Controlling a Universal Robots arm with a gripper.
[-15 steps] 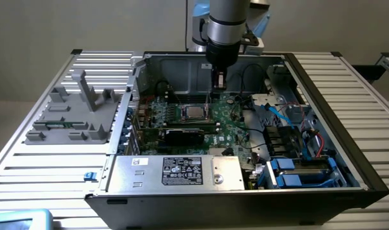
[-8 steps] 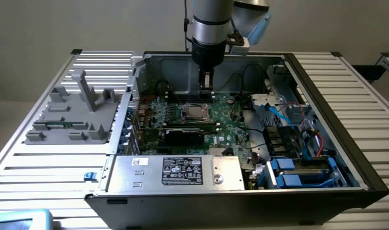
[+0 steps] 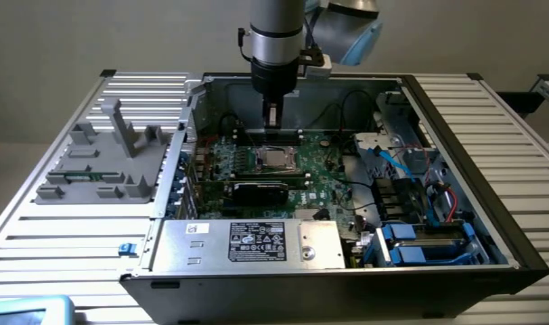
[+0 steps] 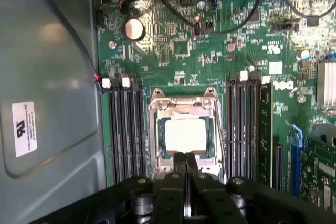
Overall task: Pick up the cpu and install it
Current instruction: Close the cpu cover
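The cpu, a flat square chip with a pale silver top, lies inside the socket on the green motherboard, ringed by the socket's metal frame. From the exterior view the cpu sits in the middle of the open computer case. My gripper hangs straight above it, a short way over the board and clear of it. In the wrist view my gripper has its two black fingers pressed together with nothing between them, their tips just at the cpu's near edge.
Black memory slots flank the socket on both sides. A black rectangular card lies just in front of the socket, and cables cross the board's far part. A grey plastic fixture stands on the slatted table at the exterior view's left.
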